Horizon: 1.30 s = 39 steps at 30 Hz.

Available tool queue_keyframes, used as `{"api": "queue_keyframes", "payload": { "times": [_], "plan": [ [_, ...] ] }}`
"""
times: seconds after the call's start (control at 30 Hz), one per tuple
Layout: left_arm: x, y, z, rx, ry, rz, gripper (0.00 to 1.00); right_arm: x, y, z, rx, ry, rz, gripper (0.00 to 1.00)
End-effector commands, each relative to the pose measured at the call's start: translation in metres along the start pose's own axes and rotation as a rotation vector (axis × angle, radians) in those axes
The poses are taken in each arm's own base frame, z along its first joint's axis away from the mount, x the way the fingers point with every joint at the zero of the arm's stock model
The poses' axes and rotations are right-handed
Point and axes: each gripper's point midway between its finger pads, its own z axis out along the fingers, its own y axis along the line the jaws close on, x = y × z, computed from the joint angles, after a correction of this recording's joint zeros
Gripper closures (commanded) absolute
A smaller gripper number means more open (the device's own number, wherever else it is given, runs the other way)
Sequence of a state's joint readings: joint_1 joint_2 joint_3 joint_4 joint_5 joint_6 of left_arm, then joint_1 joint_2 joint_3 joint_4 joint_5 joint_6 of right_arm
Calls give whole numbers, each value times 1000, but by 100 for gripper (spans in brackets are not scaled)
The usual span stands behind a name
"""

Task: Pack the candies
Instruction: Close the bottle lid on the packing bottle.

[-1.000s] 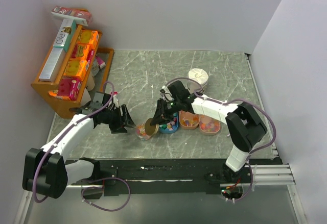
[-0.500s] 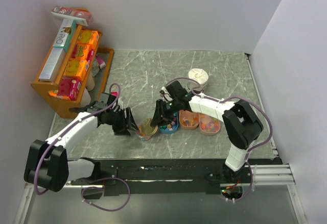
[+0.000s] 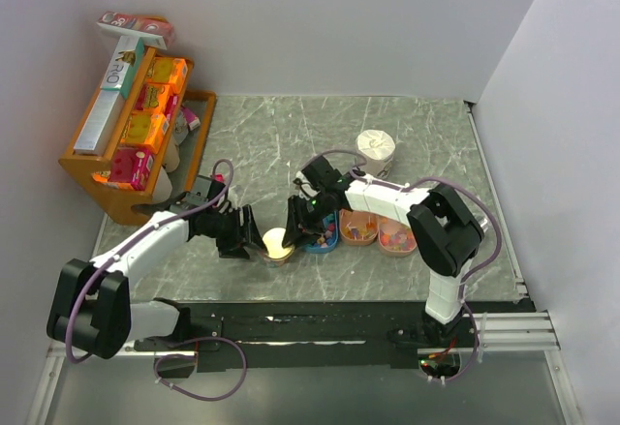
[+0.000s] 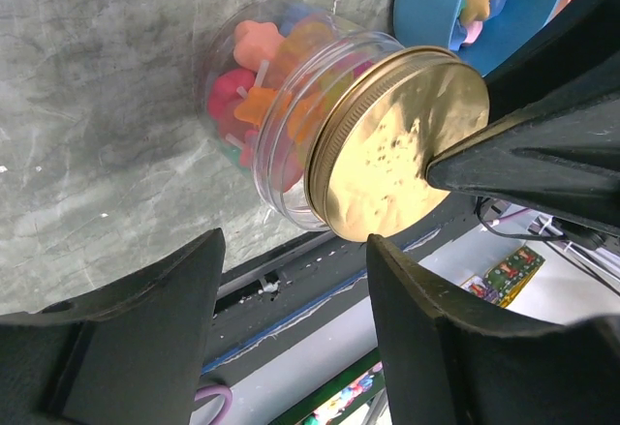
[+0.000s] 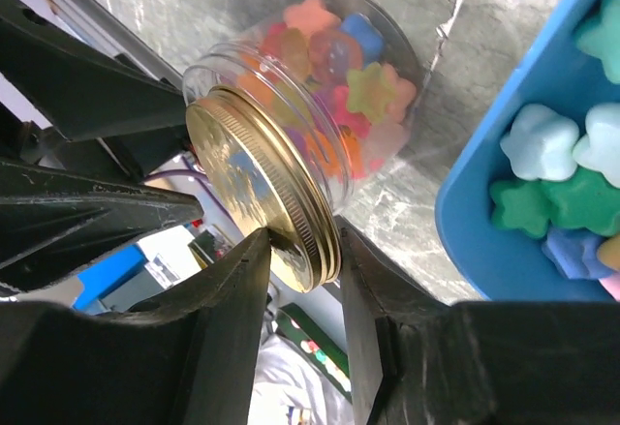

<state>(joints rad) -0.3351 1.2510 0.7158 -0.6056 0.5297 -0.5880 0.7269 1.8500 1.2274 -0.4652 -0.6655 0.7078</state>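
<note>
Blue tray [image 5: 504,212] flanked the jar [image 5: 392,149] of star candies [image 5: 334,76]. My left gripper [image 4: 294,241] gaped; my right gripper [image 5: 300,236] straddled its lid [image 5: 242,183], grip unclear.

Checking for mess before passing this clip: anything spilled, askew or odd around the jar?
Nothing stands out: candies lie inside the jar and trays, none loose on the table; gold lid sits on top.

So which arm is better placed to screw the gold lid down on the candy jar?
Right. The right gripper has a finger either side of the gold lid; the left gripper stands open beside the jar, better for steadying it.
</note>
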Motion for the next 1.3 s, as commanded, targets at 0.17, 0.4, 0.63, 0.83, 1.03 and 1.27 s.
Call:
{"api": "queue_keyframes", "payload": {
  "times": [0.17, 0.4, 0.63, 0.83, 1.03, 1.27],
  "plan": [
    [-9, -12, 2, 26, -20, 34, 34, -4, 9, -3, 22, -1, -77, 57],
    [-11, -11, 3, 15, -20, 41, 36, -2, 10, 11, 34, 43, -96, 56],
    [-14, -13, 4, 20, -25, 42, 42, 3, 5, 17, 44, 65, -93, 55],
    [-14, -12, 5, 16, -23, 43, 49, 3, 4, 16, 45, 52, -95, 55],
    [-15, -11, 5, 5, -29, 41, 52, -1, 8, 13, 44, 36, -103, 55],
    [-22, -10, 2, -12, -70, 40, 59, -9, 9, 2, 83, -33, -151, 52]
  ]
}}
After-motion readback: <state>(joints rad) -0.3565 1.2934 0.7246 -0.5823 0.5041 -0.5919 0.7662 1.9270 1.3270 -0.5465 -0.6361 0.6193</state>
